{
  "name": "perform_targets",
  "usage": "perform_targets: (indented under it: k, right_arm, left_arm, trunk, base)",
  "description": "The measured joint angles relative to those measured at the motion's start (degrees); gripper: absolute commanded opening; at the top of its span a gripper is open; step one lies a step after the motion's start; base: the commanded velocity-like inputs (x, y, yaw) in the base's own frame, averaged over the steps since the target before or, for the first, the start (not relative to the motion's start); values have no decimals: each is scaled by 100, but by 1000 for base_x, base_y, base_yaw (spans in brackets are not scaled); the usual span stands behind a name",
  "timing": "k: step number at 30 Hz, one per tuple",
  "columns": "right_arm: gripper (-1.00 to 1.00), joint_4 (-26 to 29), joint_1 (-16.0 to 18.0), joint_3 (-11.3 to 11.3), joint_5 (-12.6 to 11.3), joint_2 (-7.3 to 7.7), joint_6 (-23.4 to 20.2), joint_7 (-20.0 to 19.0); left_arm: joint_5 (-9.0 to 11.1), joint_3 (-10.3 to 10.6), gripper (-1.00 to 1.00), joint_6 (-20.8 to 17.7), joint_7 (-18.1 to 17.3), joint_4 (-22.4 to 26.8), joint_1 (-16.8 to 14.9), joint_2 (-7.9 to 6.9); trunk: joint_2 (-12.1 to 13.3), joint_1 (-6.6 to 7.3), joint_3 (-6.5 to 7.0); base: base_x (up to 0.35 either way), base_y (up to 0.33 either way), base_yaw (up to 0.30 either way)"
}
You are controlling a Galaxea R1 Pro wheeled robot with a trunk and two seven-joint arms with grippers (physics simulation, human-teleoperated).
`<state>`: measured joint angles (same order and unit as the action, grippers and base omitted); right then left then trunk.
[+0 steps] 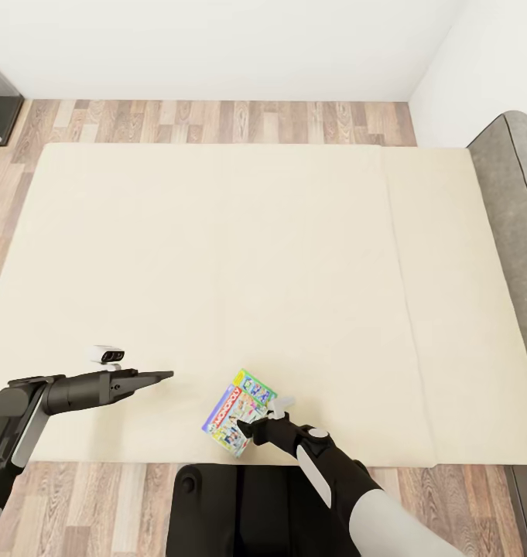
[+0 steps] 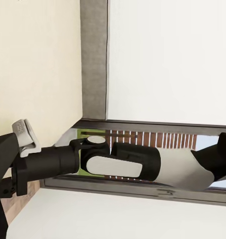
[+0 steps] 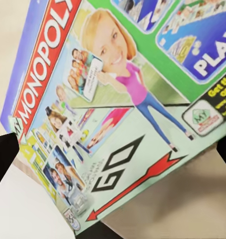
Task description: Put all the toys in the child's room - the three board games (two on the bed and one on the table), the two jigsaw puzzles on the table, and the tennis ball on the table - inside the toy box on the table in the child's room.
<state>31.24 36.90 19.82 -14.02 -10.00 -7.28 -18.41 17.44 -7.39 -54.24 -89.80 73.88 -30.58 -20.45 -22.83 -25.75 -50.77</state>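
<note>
A: Beige mattress cover of the bed (image 1: 240, 263) is seen across the head view, with grey headboard (image 1: 518, 201) at the right and wood-plank floor (image 1: 217, 120) beyond the far edge.

B: Noted. Position of the Monopoly board game (image 1: 236, 414)?

A: It is found near the bed's near edge, tilted, with green and blue print on its cover. In the right wrist view the red Monopoly banner (image 3: 41, 69) is read close up.

B: State of the right gripper (image 1: 261, 422)?

A: Its fingers are placed at the Monopoly box's near corner; dark tips are seen at either side of the box in the right wrist view. Whether they are clamped cannot be told.

B: And the left gripper (image 1: 159, 377)?

A: It is held over bare mattress, well apart from the box, pointing toward it. Its fingers are spread apart, nothing between them.
</note>
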Motion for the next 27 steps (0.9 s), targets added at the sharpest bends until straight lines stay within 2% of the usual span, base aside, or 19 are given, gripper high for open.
perform_targets:
  k: [27]
  right_arm:
    - [100,0,0,0,0,0,0,0]
  left_arm:
    - [-4,0,100,0,0,-3,0,0]
  trunk:
    - [0,0,0]
  base:
    - [0,35,0]
